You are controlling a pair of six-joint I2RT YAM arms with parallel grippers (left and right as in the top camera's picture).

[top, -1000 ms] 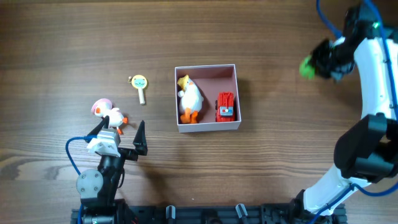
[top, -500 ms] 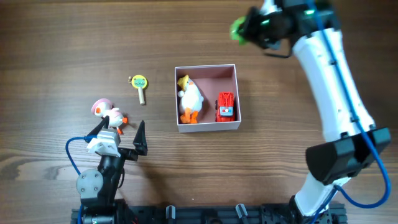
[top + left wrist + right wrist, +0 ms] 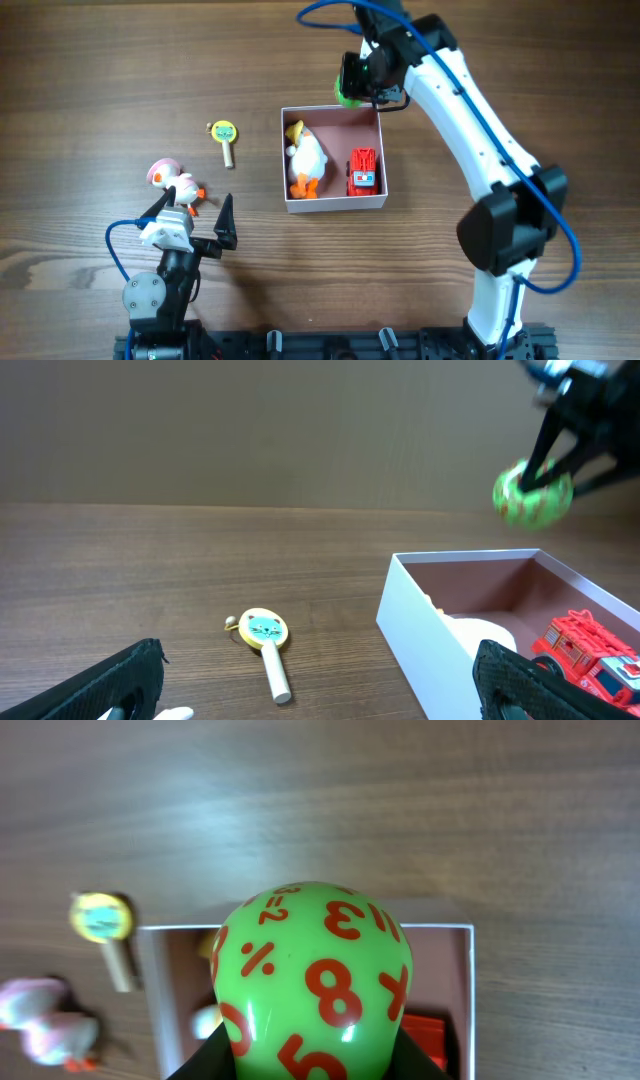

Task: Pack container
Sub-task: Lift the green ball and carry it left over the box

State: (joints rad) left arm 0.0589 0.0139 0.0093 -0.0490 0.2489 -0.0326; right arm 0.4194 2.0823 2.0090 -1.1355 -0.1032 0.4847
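The container (image 3: 335,205), a shallow white-walled box with a pink floor, sits mid-table and holds a white duck (image 3: 305,158) and a red fire truck (image 3: 363,172). My right gripper (image 3: 352,88) hangs over the box's far wall, holding a green ball (image 3: 347,95) printed with red numbers. In the right wrist view the ball (image 3: 315,980) fills the space between the black fingers of that gripper (image 3: 315,1050), with the container (image 3: 470,990) below. From the left wrist, the ball (image 3: 532,492) hovers above the container (image 3: 420,630). My left gripper (image 3: 197,210) rests open and empty near the front left.
A yellow cat-face paddle on a wooden stick (image 3: 226,138) lies left of the box. A pink and white bird toy (image 3: 172,180) lies just beyond my left gripper's fingers. The right arm's white links stretch from the front right across the table's right side.
The right arm has swung from the far right edge leftward with the green ball, arriving over the container's far wall. The left arm and the toys have stayed still.
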